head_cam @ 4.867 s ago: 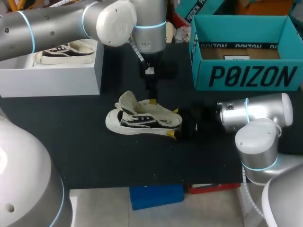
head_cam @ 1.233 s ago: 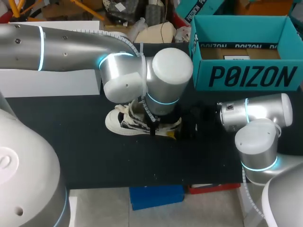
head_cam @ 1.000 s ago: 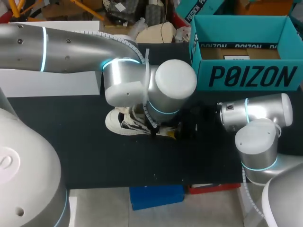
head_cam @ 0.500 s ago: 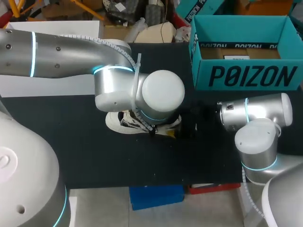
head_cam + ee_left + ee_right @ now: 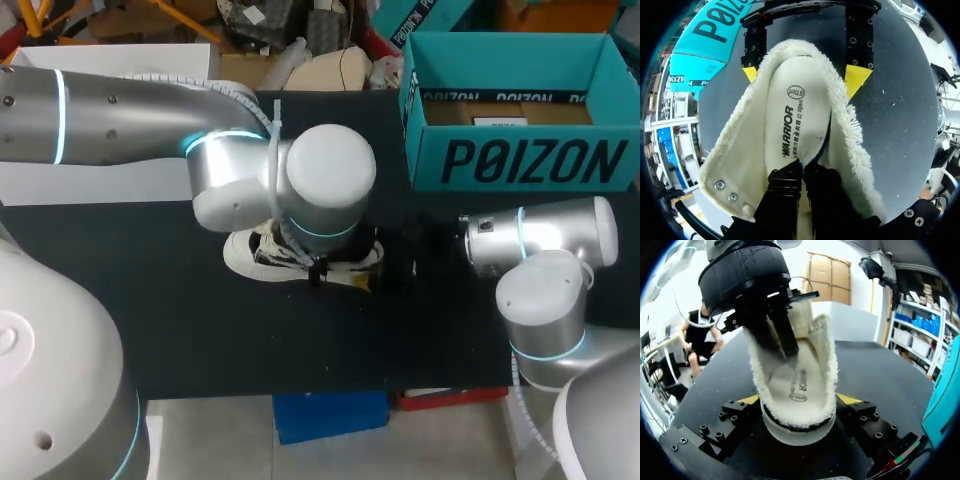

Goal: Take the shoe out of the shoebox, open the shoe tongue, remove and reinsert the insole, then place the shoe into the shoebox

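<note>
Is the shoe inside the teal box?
No, the shoe lies on the black table, outside the teal box.

I get bright, even room light; soft glare on my silver left arm (image 5: 330, 172); the black table mat (image 5: 200, 330) reads dark, shadows faint.

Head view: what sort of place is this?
Probably a robotics lab bench for shoe handling: left arm and right arm at a black table, a teal shoebox, the right claw gripping a fleece-lined shoe.
</note>
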{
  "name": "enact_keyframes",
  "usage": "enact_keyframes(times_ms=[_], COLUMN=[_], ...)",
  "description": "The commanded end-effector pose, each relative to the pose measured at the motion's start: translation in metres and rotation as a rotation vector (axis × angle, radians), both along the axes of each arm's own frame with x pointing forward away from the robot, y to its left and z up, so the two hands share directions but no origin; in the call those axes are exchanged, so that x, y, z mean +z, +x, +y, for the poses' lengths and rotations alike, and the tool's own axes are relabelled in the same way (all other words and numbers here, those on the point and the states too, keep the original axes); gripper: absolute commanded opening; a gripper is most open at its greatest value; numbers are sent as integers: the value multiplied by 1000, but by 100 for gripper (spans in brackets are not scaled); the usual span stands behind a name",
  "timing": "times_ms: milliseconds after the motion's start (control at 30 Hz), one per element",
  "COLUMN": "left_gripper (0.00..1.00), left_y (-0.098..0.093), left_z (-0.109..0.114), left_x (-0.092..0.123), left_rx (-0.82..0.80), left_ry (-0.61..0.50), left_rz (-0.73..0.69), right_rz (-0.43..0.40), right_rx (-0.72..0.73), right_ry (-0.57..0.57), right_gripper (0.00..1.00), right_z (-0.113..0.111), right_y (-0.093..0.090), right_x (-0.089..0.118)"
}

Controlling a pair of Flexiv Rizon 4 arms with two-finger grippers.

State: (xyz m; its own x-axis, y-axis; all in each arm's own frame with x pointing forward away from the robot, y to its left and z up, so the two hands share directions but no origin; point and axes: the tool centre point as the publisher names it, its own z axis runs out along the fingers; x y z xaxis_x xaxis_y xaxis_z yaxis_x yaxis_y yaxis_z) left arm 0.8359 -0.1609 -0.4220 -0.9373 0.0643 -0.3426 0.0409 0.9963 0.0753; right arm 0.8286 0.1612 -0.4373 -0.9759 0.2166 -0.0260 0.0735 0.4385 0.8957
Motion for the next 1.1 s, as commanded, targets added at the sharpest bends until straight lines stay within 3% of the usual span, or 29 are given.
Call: enact_keyframes(times_ms=[33,500,833,1100], left_gripper=[0,0,0,0], left_y=[49,20,-4,-2], left_z=[11,4,-18,-10], left_x=[-102,-48,-11,10], left_rx=[-31,19,10,42], left_ry=[-15,-115,-88,-145], left_rz=[80,315,295,314], right_rz=[1,1,1,1], right_rx=[-1,-1,-1,-1], right_ry=[-3,-3,-3,-3], right_gripper=[0,0,0,0], right_z=[0,0,0,0], right_y=[0,0,0,0], right_x=[-1,-1,-1,-1])
